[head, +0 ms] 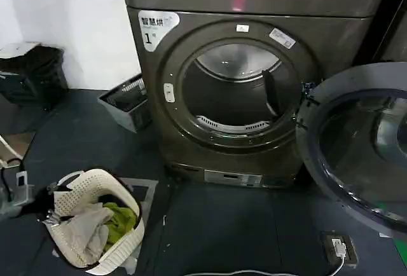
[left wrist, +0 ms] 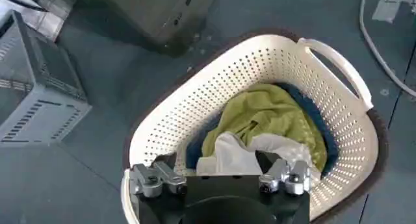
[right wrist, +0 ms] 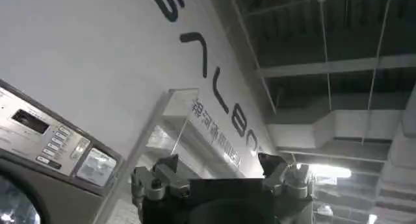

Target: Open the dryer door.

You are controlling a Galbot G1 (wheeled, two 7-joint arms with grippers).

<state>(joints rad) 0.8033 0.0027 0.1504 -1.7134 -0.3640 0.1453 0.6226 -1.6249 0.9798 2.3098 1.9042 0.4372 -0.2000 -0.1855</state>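
The dryer (head: 254, 91) fills the upper middle of the head view, its white sticker at the upper left corner of the front; the round mouth stands bare and I can see into the drum; the dryer door (head: 356, 142) hangs swung out at the right edge of the frame, chrome ring and dark glass facing the room. I judge the opening done, or all but done; what remains, as I read it, is only to keep my arms off the door's rim and draw clear.

The laundry basket (head: 95, 225) sits on the floor at the lower left, well apart from the door; a grey crate (head: 127, 101) lies beside the dryer's left flank; the floor in front of the mouth is open.

My left claw (left wrist: 220, 178) hovers over the basket with its fingers spread and nothing between them; my right claw (right wrist: 221, 174) points up toward the ceiling, fingers likewise apart, gripping nothing.
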